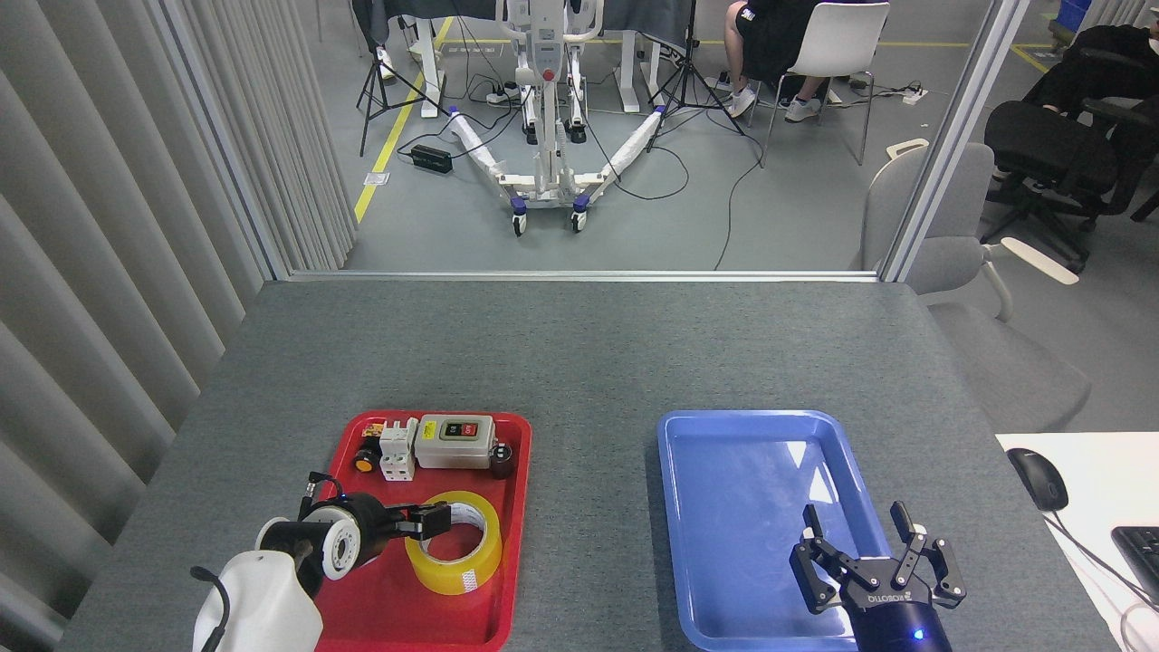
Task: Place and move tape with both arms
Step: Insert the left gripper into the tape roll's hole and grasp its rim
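Observation:
The tape point(464, 566), a wide yellow roll with a white core, lies flat in the near half of the red tray point(407, 607). My left gripper point(427, 525) reaches in from the left, low at the roll's left rim. Its dark fingers point(436, 517) still show a gap and look open, overlapping the rim and the edge of the core hole. My right gripper point(874, 536) hovers open and empty over the near right part of the blue tray point(742, 489), fingers pointing away from me.
At the red tray's far end sit a grey switch box point(455, 440), a white terminal block point(397, 450), a yellow-capped button point(364, 463) and a small dark cylinder point(500, 457). A mouse point(1037, 477) and keyboard point(1143, 554) lie on a white desk to the right.

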`<control>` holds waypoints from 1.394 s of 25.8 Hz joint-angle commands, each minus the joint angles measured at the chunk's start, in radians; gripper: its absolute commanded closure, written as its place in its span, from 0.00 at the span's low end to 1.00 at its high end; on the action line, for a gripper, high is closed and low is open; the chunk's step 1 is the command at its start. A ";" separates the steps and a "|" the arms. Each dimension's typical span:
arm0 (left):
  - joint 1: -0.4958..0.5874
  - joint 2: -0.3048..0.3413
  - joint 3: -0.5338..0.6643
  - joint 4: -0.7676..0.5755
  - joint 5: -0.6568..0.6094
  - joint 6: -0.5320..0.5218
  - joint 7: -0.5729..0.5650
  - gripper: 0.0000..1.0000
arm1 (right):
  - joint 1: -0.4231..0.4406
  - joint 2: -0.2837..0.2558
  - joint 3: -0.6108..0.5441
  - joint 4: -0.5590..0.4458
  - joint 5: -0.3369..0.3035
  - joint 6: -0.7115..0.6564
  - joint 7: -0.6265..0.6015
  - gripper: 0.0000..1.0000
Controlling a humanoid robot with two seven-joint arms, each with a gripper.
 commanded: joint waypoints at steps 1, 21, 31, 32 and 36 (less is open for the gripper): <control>-0.015 0.002 -0.007 0.017 0.000 0.000 -0.054 0.00 | 0.000 0.002 0.000 0.000 0.000 0.000 -0.004 0.00; -0.087 -0.027 -0.107 0.073 0.000 0.167 -0.248 0.00 | -0.009 0.054 0.002 0.002 0.044 0.000 -0.001 0.00; -0.087 -0.032 -0.112 0.090 -0.061 0.183 -0.235 0.01 | -0.009 0.071 0.002 0.002 0.061 0.001 -0.001 0.00; -0.087 -0.030 -0.112 0.096 -0.084 0.183 -0.226 0.01 | -0.009 0.070 0.002 0.002 0.061 0.001 -0.001 0.00; -0.088 -0.026 -0.112 0.122 -0.127 0.181 -0.212 0.01 | -0.009 0.070 0.002 0.002 0.061 0.001 -0.001 0.00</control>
